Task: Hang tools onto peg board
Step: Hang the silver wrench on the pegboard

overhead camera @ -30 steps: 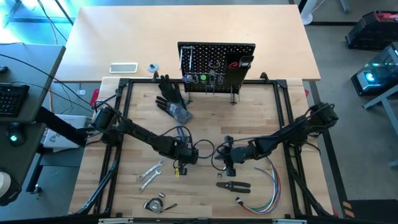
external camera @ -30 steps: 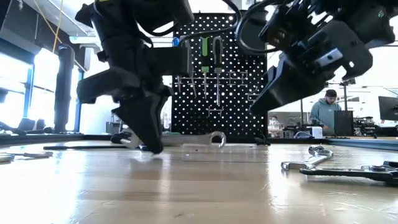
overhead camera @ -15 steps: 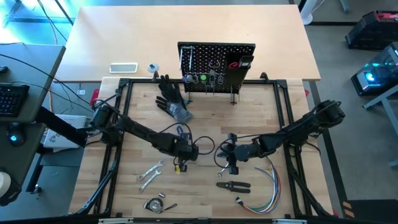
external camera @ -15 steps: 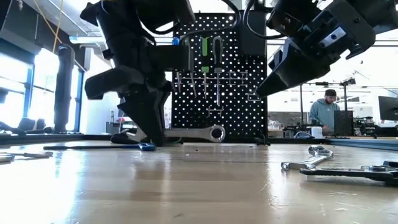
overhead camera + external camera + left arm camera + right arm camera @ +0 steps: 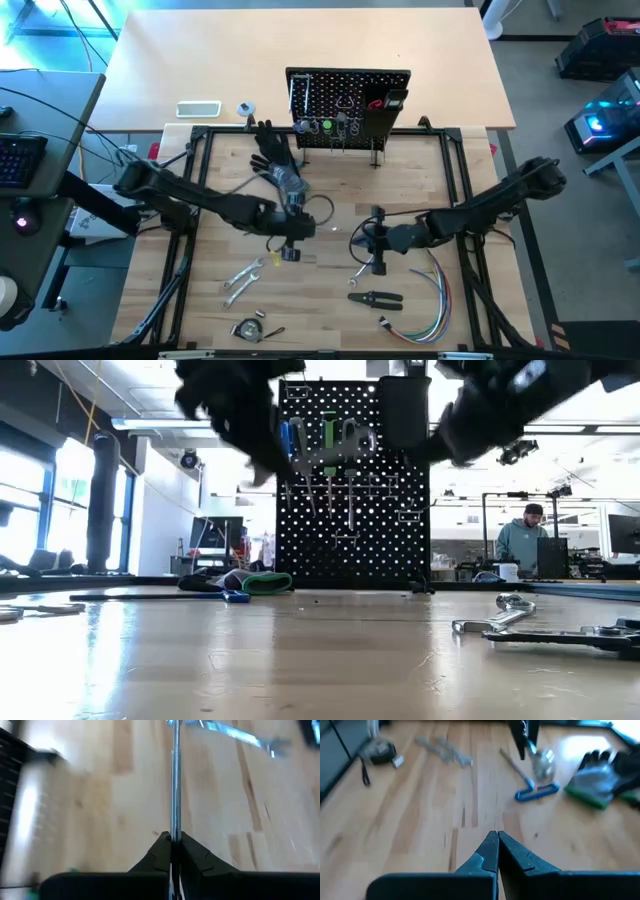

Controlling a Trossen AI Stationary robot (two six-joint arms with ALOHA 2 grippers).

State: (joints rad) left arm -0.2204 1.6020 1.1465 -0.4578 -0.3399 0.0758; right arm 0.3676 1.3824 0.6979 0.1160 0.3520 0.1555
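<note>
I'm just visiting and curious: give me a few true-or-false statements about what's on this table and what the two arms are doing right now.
1. The left gripper is shut on a wrench. True.
2. The right gripper holds pliers. False: it is shut and empty; the pliers lie on the table.
3. The peg board lies flat. False: it stands upright.
4. A black glove lies near the board. True.

We are seeing the right gripper [image 5: 497, 851] with its fingers pressed together over bare wood, while a blue-handled hex key [image 5: 536, 793], a black glove [image 5: 600, 775] and silver wrenches [image 5: 443, 749] are lying beyond.
</note>
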